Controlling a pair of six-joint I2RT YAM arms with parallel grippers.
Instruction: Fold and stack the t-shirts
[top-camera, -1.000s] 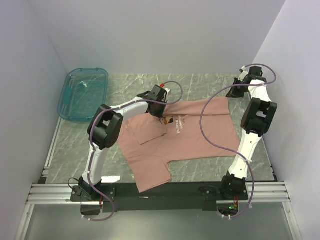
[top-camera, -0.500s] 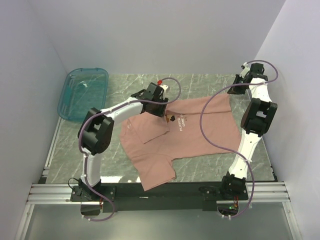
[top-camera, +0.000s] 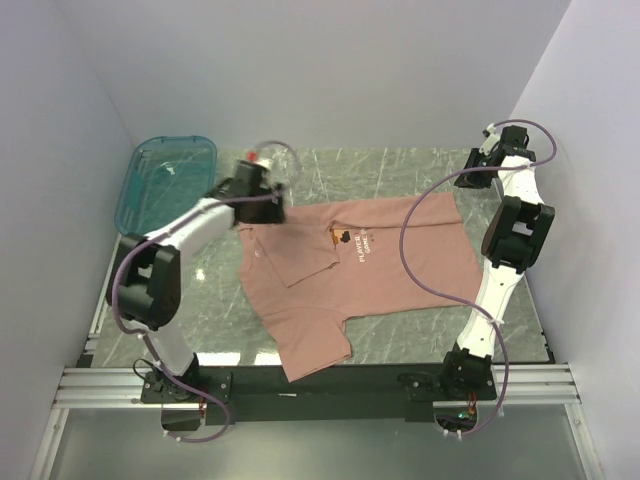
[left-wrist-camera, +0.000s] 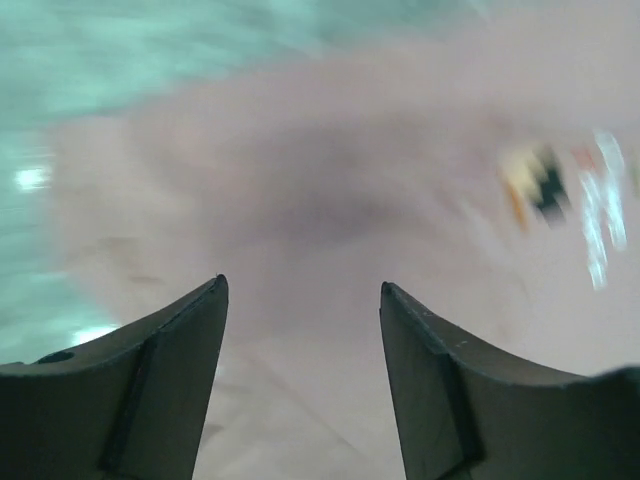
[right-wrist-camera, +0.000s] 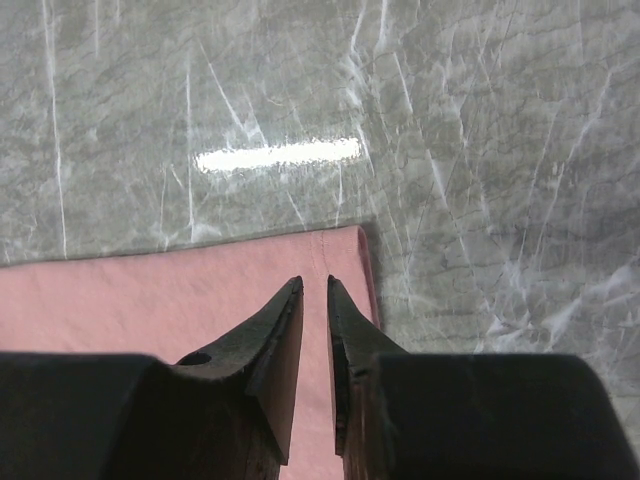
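The arm bases sit at the 6 o'clock edge of the tabletop, a grey marbled slab. Just beyond them lies the t-shirt, dusty pink, spread mostly flat across the middle. One sleeve points toward 6 o'clock, and the hem end runs out toward 3 o'clock. At the 9 o'clock end a flap of the cloth is folded over onto the body. A small figure and white print sit beside that flap on the chest.

The left tool hangs over the shirt's corner at about 10 o'clock. In the left wrist view that tool is released, its two dark fingers wide apart with nothing between them. Below it the pink cloth and the print are blurred.

The right tool is at about 2 o'clock, above the far hem corner. In the right wrist view that tool has its fingers parted by only a narrow slit, and they grip nothing. The hem corner lies flat on the marble just under the tips.

Farthest off, at 10 to 11 o'clock, a see-through teal bin rests beside the left wall, apart from the shirt.
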